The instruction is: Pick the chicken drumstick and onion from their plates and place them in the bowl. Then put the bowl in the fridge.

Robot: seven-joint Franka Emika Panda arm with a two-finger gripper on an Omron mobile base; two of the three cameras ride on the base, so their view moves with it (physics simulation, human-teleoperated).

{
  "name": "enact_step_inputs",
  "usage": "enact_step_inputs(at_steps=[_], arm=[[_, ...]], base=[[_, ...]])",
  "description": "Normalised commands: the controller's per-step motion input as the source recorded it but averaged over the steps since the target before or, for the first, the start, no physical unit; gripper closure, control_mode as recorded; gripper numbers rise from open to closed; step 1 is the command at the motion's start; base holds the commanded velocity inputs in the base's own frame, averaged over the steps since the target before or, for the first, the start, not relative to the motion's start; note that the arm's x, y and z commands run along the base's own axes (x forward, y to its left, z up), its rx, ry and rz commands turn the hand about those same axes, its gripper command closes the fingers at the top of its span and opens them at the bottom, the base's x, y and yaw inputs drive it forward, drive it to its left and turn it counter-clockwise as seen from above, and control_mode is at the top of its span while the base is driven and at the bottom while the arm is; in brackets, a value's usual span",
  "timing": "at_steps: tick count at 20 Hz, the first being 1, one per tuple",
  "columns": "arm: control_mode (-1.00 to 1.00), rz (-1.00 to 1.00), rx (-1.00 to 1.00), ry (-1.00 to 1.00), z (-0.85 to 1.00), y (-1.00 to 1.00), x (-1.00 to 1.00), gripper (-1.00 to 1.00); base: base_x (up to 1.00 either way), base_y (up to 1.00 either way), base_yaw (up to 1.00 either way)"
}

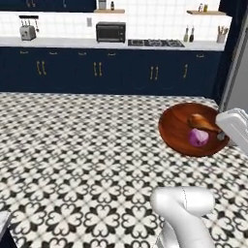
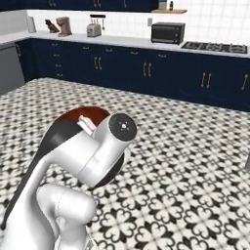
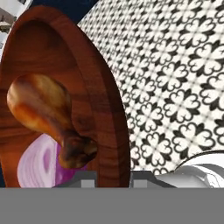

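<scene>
We're seeing the bowl (image 1: 177, 131) sitting up in the air over the patterned floor (image 1: 82, 155), at about 3 o'clock in the left base view, with the grey fridge (image 1: 238, 82) edge just past it at 2 o'clock. The drumstick (image 1: 204, 123) is lying inside it, meaty end toward the bowl's middle, bone end pointing toward the rim by the white hand. The onion (image 1: 198, 138) is sitting just below the drumstick, touching or nearly touching it.

In the hand view the bowl (image 3: 98, 87) is running from 12 o'clock down to 6 o'clock, rim edge-on. The drumstick (image 3: 41, 109) is lying at 9 o'clock with its bone end down near the onion (image 3: 41, 164) at 7 o'clock; the bone end is overlapping the onion.

The gripper (image 3: 113, 178) is clenching the bowl's rim: the two dark fingertips (image 3: 83, 178) are sitting on either side of the rim edge at 6 o'clock, one inside the bowl, one outside.

In the right base view the arm (image 2: 88, 151) is covering most of the bowl (image 2: 85, 114); we're seeing only a reddish-brown arc at 10 o'clock behind the wrist.

Navy cabinets (image 1: 97, 70) are running along the far wall, with a toaster (image 1: 27, 32), a microwave (image 1: 110, 32) and a stovetop (image 1: 156, 43) on the white counter (image 1: 63, 42).
</scene>
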Motion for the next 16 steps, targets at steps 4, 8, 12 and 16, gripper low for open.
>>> enact_step_inputs(at_steps=[4, 8, 12, 16], arm=[[1.00, 0.00, 0.00, 0.00, 0.00, 0.00, 0.00, 1.00], [1.00, 0.00, 0.00, 0.00, 0.00, 0.00, 0.00, 1.00], [1.00, 0.00, 0.00, 0.00, 0.00, 0.00, 0.00, 1.00], [1.00, 0.00, 0.00, 0.00, 0.00, 0.00, 0.00, 1.00]], base=[[0.95, 0.59, -0.07], [1.00, -0.12, -0.16], [1.00, -0.69, -0.07], [1.00, -0.30, -0.15]])
